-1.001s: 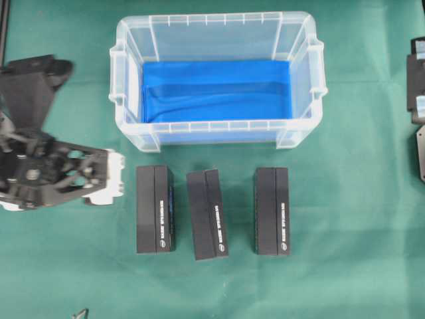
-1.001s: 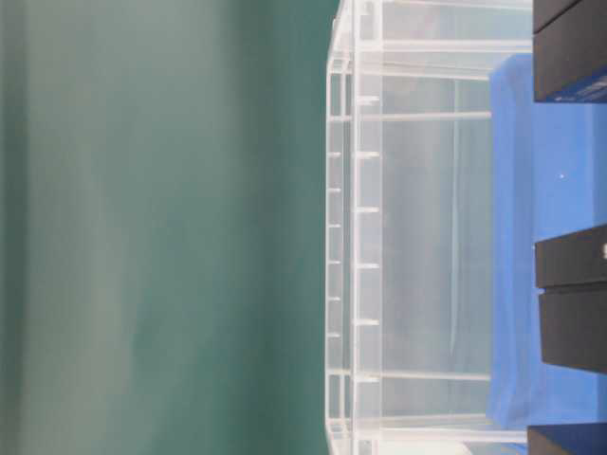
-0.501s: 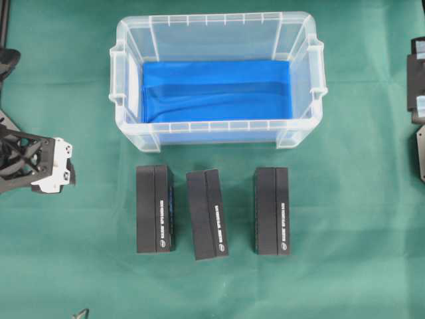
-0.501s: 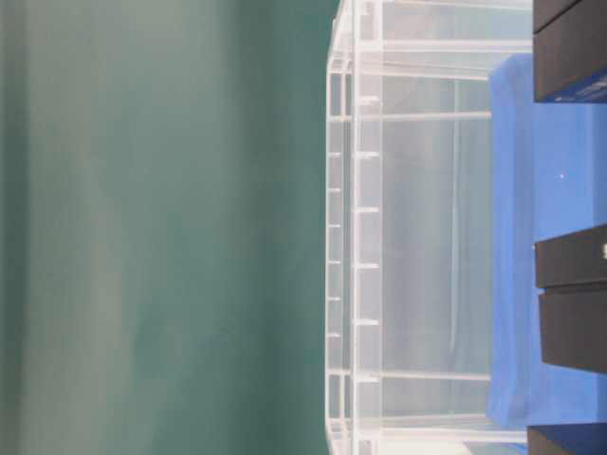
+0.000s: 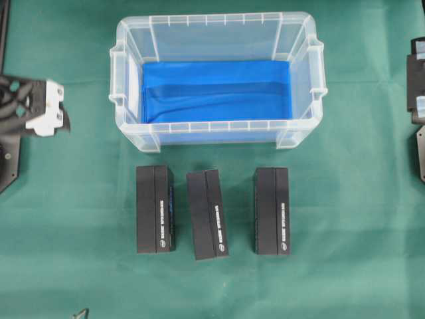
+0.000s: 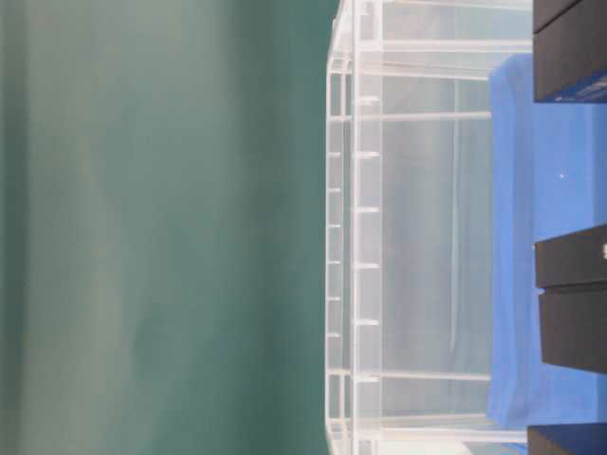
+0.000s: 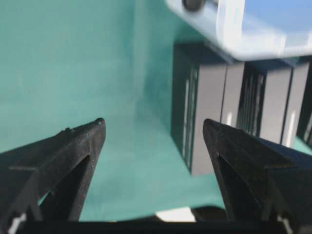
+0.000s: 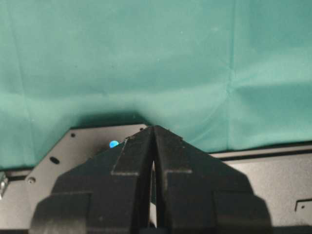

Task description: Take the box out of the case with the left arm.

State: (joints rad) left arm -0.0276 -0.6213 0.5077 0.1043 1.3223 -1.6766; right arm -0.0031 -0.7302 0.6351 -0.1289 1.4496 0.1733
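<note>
The left arm's black claw (image 7: 152, 130) hangs spread wide, holding nothing, left of the clear plastic blue-bottomed case (image 5: 217, 24), three black rectangular boxes (image 5: 155, 209) lined up just below it.

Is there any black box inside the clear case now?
No, the case shows only its blue lining; all three black boxes lie on the green cloth outside it.

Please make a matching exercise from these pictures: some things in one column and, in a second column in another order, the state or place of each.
Things:
1. case
2. middle box
3. left gripper
4. right gripper

States or places:
A. fingers pressed together
B. slightly tilted, on the green cloth
C. fingers wide apart, nothing between them
D. holds only a blue lining

Pairs: 1-D, 2-B, 3-C, 4-A
</note>
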